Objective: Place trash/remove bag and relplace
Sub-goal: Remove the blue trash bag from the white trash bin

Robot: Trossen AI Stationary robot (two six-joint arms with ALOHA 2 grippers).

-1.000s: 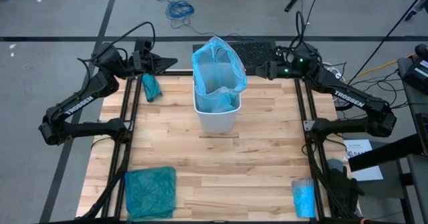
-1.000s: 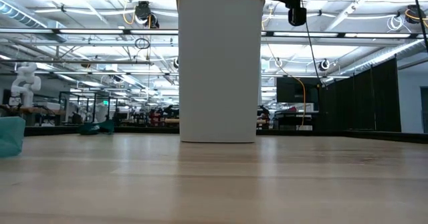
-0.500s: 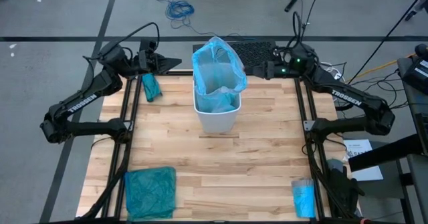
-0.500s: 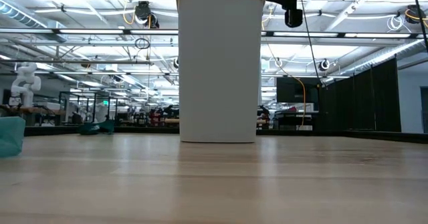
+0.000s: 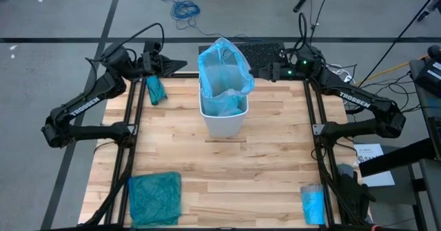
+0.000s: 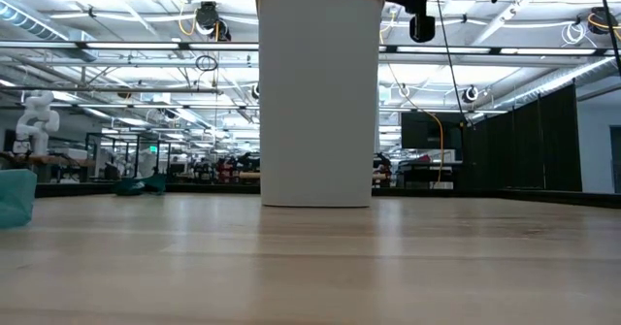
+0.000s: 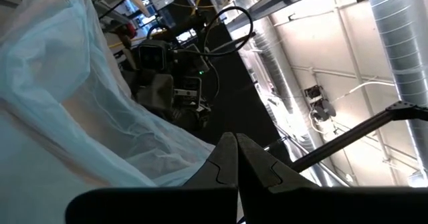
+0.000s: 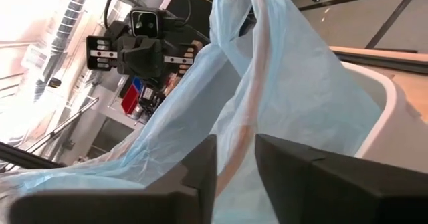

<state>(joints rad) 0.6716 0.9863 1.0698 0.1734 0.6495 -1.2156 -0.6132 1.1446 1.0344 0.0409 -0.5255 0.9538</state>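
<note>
Bag (image 5: 225, 72): your light blue liner sits in the white bin (image 5: 222, 123) at the far middle of the worktop (image 5: 227, 169), its top billowing above the rim. It lies between your two end effectors. The left end effector (image 5: 178, 65) hangs just off the bag's left side, fingers pressed together and holding nothing. The right end effector (image 5: 260, 72) is near the bag's right side; its fingers (image 8: 200, 164) stand a narrow gap apart with blue film showing in the gap, and you cannot tell whether they have hold of it.

You have one bin, one light blue liner, two teal bags, a small one (image 5: 156, 90) by the left arm and a larger one (image 5: 154, 198) at the near left corner, and one bright blue roll (image 5: 313, 204) near right.

From above you see the bag's open mouth; the table-level camera shows only the bin's plain white wall (image 6: 318, 92).
</note>
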